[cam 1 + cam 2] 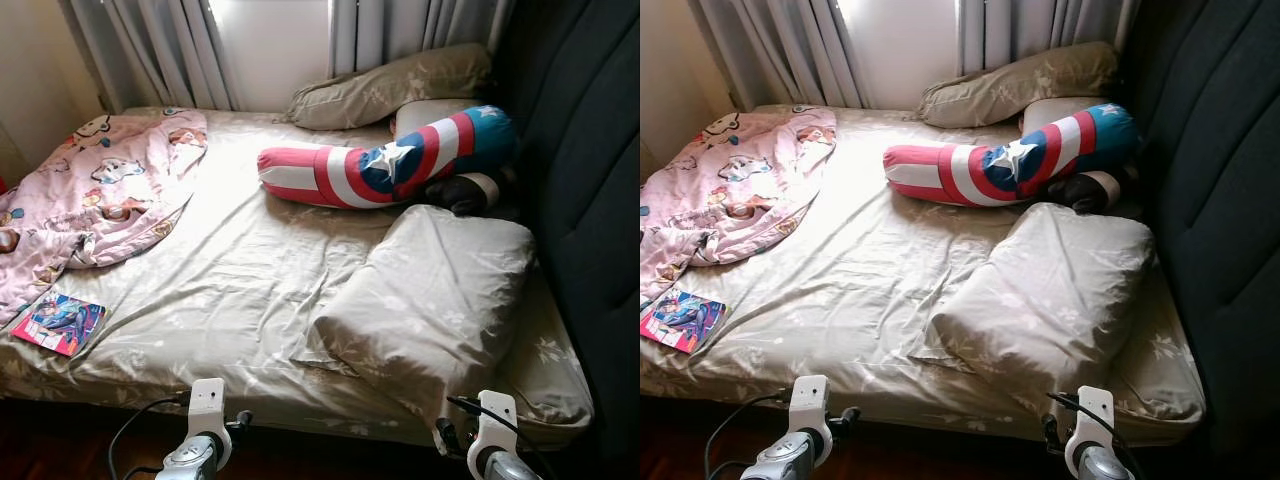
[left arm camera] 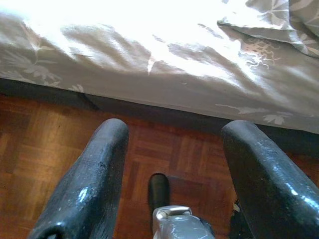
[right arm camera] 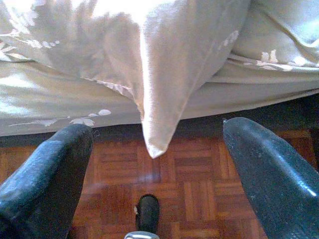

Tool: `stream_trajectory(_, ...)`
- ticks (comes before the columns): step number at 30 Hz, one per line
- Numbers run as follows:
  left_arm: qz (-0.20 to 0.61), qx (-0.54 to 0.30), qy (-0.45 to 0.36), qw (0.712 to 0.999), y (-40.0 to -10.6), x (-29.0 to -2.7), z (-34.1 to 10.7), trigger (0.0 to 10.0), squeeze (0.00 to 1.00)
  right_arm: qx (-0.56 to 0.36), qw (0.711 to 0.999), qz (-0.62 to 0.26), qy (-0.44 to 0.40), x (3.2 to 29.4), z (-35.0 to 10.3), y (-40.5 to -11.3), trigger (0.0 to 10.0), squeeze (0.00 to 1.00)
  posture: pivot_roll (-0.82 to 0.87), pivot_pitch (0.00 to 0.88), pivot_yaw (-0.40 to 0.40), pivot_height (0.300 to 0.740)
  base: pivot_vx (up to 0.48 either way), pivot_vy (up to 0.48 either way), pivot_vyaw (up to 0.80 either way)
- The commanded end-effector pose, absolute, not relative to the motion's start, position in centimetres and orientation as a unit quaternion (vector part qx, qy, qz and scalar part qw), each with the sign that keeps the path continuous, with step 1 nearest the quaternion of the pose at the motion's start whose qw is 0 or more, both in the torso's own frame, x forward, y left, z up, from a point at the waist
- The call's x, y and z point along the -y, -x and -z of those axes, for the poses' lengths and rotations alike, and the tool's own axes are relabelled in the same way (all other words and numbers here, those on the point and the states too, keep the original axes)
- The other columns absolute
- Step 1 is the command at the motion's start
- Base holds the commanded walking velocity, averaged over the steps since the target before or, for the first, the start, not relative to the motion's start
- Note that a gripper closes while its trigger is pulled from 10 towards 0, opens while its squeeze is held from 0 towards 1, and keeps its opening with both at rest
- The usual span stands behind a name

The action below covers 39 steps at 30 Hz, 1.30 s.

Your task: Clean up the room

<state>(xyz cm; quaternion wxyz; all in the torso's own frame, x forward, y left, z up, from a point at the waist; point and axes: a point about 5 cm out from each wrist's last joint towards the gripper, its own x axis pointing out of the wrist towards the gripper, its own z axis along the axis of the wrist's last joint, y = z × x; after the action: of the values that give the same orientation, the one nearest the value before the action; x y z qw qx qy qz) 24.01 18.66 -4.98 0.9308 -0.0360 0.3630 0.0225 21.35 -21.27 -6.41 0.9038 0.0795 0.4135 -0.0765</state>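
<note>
Bed (image 1: pixel 230 290) untidied: pink blanket (image 1: pixel 100 190) bunched, pillow (image 1: pixel 430 300) askew, book (image 1: pixel 60 323) out. Left gripper (image 2: pixel 172 164) and right gripper (image 3: pixel 159 174) fingers spread, apparently empty, floor-side.

We stood in a home bedroom: a wide bed under a rumpled beige floral sheet (image 1: pixel 240 280), a dark padded headboard (image 1: pixel 585 180), grey pleated curtains (image 1: pixel 160 50) at a bright window, and reddish wooden parquet floor (image 2: pixel 45 144).

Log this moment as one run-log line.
phase: facing bed | left gripper: open, above floor | right gripper: open, near pillow corner | book: on bed
</note>
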Motion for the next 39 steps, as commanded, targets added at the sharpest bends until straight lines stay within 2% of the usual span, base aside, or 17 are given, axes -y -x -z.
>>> stream_trajectory(1,-0.024,-0.368,0.028,0.929,-23.75,-19.01,5.12,10.0,0.0,-0.415,0.903,0.074,-0.078,21.16,6.47,-21.28,10.0,0.0,0.09,0.0,-0.014,0.74,0.0,0.0,0.0)
stream_trajectory(9,-0.028,-0.368,0.035,0.929,-23.8,-18.98,5.1,10.0,0.0,-0.414,0.904,0.075,-0.078,21.19,6.42,-21.36,10.0,0.0,0.09,0.0,-0.016,0.74,0.0,0.0,0.0)
stream_trajectory(19,-0.03,-0.367,0.033,0.929,-23.91,-19.0,5.03,10.0,0.0,-0.413,0.904,0.076,-0.08,21.2,6.36,-21.46,10.0,0.0,0.09,0.0,-0.019,0.74,0.0,0.448,0.0)
stream_trajectory(39,-0.027,-0.366,0.027,0.93,-24.02,-19.07,4.94,10.0,0.0,-0.411,0.905,0.078,-0.082,21.16,6.33,-21.53,10.0,0.0,0.09,0.0,-0.018,0.74,0.0,0.0,0.0)
